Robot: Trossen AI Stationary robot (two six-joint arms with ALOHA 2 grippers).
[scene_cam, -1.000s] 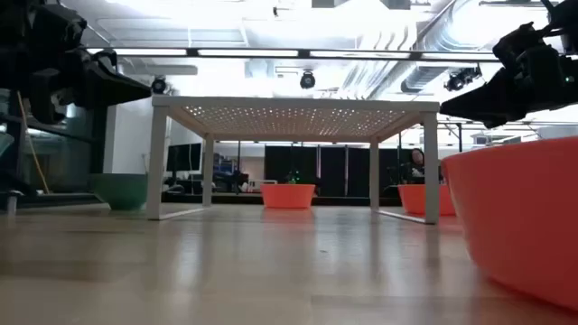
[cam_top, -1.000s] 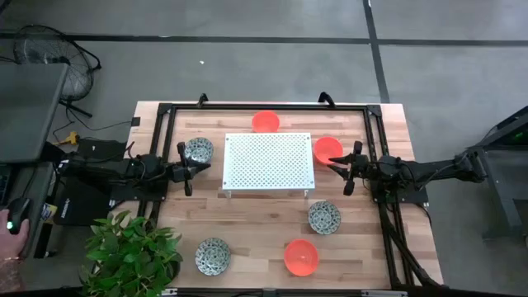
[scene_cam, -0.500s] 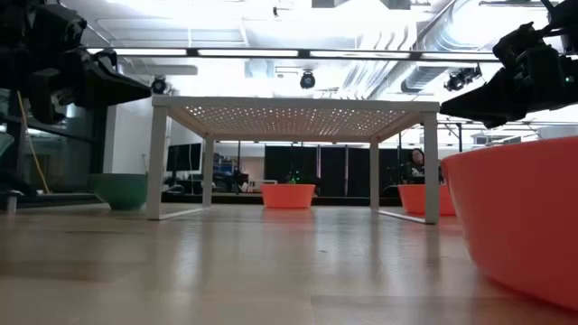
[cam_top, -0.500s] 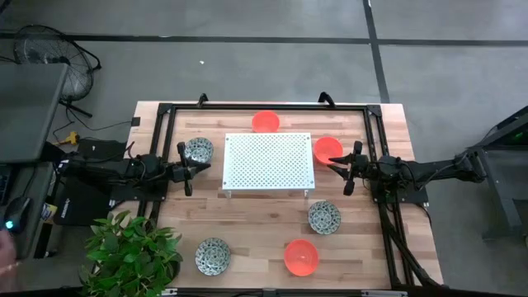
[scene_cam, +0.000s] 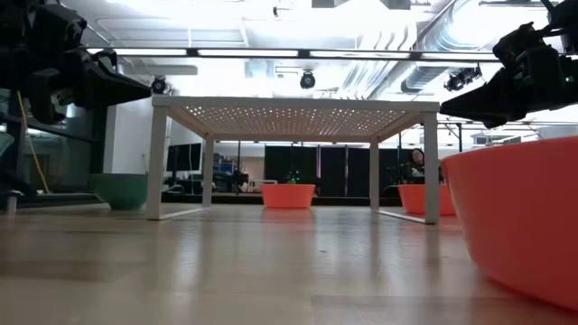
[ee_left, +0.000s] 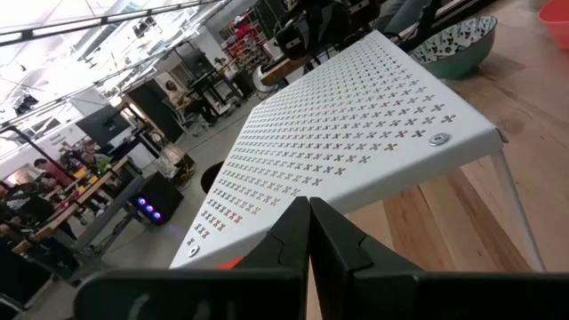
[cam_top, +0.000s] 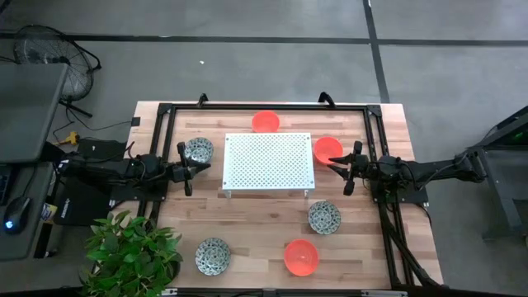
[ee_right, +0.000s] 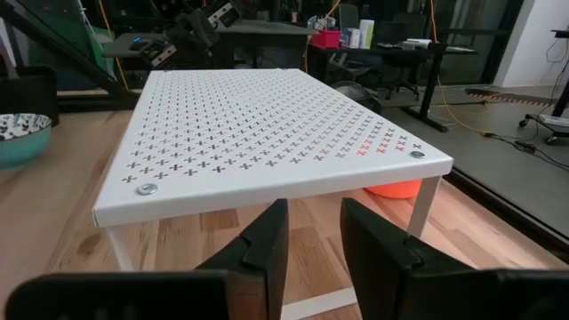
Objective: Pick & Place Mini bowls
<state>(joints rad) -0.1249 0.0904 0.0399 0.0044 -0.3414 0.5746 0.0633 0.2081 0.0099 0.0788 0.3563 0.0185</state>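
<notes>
You see the white perforated platform (cam_top: 269,160) mid-table, six mini bowls (cam_top: 301,256) scattered around it. Left gripper (cam_top: 204,167) is closed, empty; right gripper (cam_top: 332,162) slightly parted, empty.

From my remote seat, only one thing differs: the person's hand at the far left edge of the high view is gone, leaving the mouse (cam_top: 11,223) alone there beside the keyboard (cam_top: 4,183).
</notes>
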